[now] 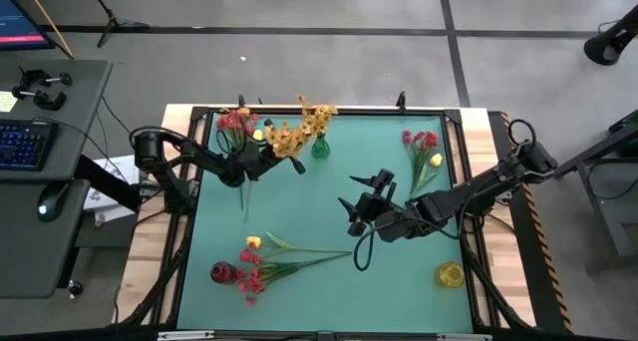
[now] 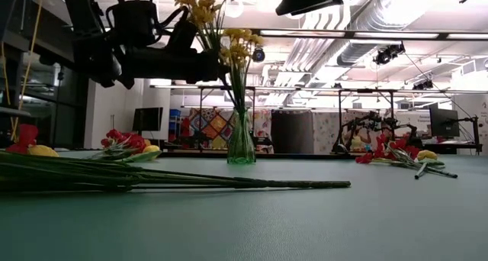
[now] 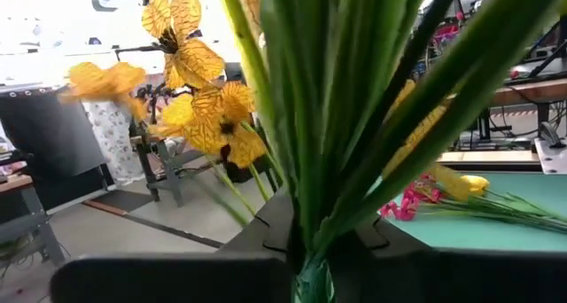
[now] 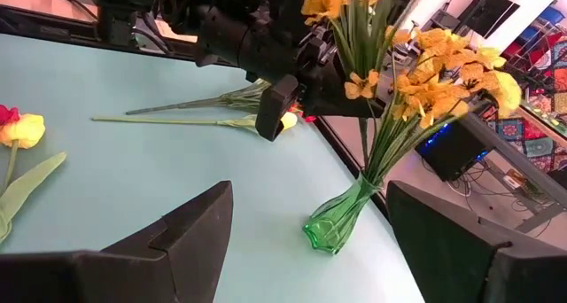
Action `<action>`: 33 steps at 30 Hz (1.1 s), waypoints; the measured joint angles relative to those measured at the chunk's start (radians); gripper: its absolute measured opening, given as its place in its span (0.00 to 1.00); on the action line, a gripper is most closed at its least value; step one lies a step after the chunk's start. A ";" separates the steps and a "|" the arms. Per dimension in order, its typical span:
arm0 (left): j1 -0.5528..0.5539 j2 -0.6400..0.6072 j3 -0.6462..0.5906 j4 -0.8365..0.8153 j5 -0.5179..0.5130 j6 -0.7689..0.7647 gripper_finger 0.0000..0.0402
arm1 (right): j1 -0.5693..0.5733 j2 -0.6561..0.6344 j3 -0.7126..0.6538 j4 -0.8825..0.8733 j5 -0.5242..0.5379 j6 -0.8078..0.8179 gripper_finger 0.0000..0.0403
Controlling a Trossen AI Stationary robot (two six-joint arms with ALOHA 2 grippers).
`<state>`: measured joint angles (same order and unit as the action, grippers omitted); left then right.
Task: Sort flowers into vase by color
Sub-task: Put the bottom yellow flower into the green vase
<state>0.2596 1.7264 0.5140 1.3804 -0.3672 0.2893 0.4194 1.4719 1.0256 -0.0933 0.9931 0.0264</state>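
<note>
My left gripper (image 1: 267, 154) sits up at the orange-yellow sprays (image 1: 299, 132), which stand with their stems down in the green vase (image 1: 320, 148) near the far edge of the table (image 1: 329, 211). From its own wrist camera the stems (image 3: 354, 117) fill the gap between the fingers; whether the fingers have let go or are pinching, I cannot tell. In the right wrist view one finger (image 4: 276, 108) hangs beside the bunch, above the vase (image 4: 341, 219).

My right gripper (image 1: 364, 213) waits mid-table, aimed at that vase, fingers (image 4: 177, 228) spread wide with nothing between them.

Progress, as I judge it: the orange-yellow lot is in its vase and looks done, bar releasing it.

Still loose on the mat:
- red-pink blooms with a yellow bud (image 1: 237, 127) lying just beside my left arm, far-left corner
- a red and yellow bunch (image 1: 424, 152) lying flat, far right
- a long-stemmed group (image 1: 269, 266) at the near left, blooms touching or just beside a red vase (image 1: 223, 272)

A yellow vase (image 1: 450, 274) stands near right with nothing in it that I can see. The red vase too looks unfilled, though I can't be sure from above.

So roughly one colour of three sorted; reds and yellows are left
</note>
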 joint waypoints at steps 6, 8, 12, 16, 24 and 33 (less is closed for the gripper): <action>0.000 0.000 0.000 -0.004 0.009 -0.003 0.17 | 0.000 0.000 0.000 0.000 -0.001 0.000 0.71; 0.000 0.000 0.000 -0.003 0.016 -0.013 0.20 | 0.000 0.000 0.000 0.000 -0.001 0.000 0.71; 0.000 -0.004 0.000 -0.004 0.016 -0.018 0.24 | 0.000 0.000 0.000 0.000 -0.002 0.000 0.71; 0.000 -0.030 0.000 -0.026 0.017 -0.027 0.27 | 0.000 0.000 0.000 0.000 -0.002 0.000 0.71; 0.000 -0.152 0.000 -0.204 0.018 -0.052 0.31 | 0.000 0.000 0.000 0.000 -0.004 0.000 0.71; 0.000 -0.293 0.000 -0.343 0.035 -0.095 0.34 | 0.000 0.000 0.000 0.000 -0.006 0.000 0.71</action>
<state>0.2596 1.4336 0.5140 1.0379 -0.3325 0.1943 0.4193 1.4723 1.0256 -0.0933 0.9867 0.0265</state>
